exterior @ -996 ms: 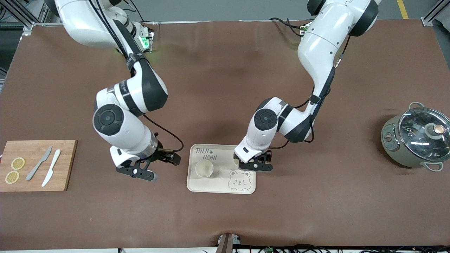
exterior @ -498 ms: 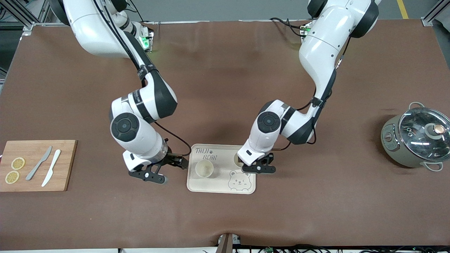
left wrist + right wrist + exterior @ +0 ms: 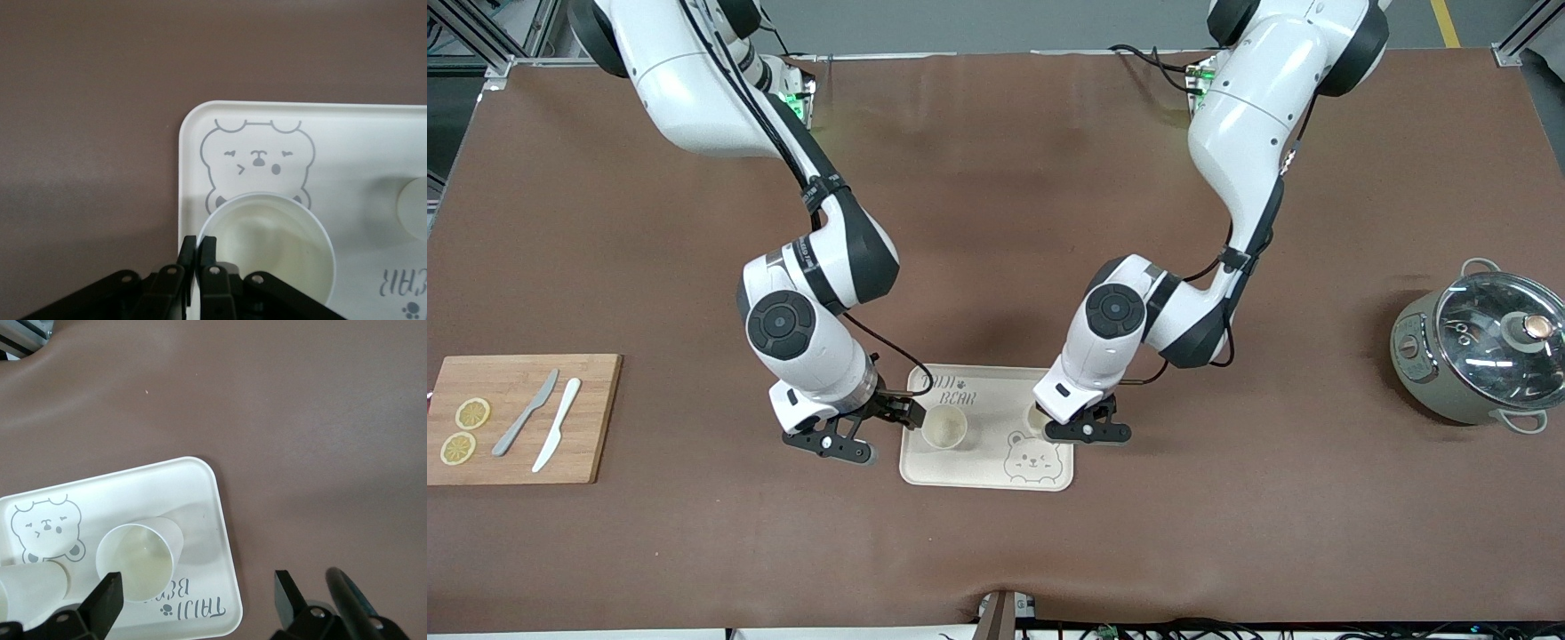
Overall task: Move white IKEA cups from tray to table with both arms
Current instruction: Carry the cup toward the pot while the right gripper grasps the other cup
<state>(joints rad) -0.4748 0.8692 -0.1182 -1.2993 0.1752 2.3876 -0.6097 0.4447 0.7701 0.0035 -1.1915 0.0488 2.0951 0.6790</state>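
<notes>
A: Brown worktop (image 3: 996, 551), cloth-like cover. Cream tray (image 3: 987, 476) near the middle, printed with a winking bear face (image 3: 1031, 460) and the words "TAIJI BEAR" (image 3: 955, 391), a paw mark just beside the text.

B: Cups?

A: Both white cups stand on the tray. First cup (image 3: 943, 428) sits toward the right arm's end of the tray, upright, mouth up. Second cup (image 3: 267, 243) sits toward the left arm's end, just beside the bear print.

B: Left claw?

A: Left claw (image 3: 198, 257) is down at the second cup, fingers together, pinching its rim wall: one finger inside the cup, one outside.

B: Right claw?

A: Right claw (image 3: 197, 593) has its fingers spread wide apart, gripping nothing. Well above the worktop at the tray's edge, its fingers not yet around the first cup (image 3: 139, 557).

B: Rest of the worktop?

A: Wooden cutting board (image 3: 516, 418) at the right arm's end carrying two lemon slices (image 3: 464, 430), a grey knife (image 3: 525, 425) and a white knife (image 3: 557, 436). Grey-green pot (image 3: 1476, 351) with glass lid at the left arm's end.
</notes>
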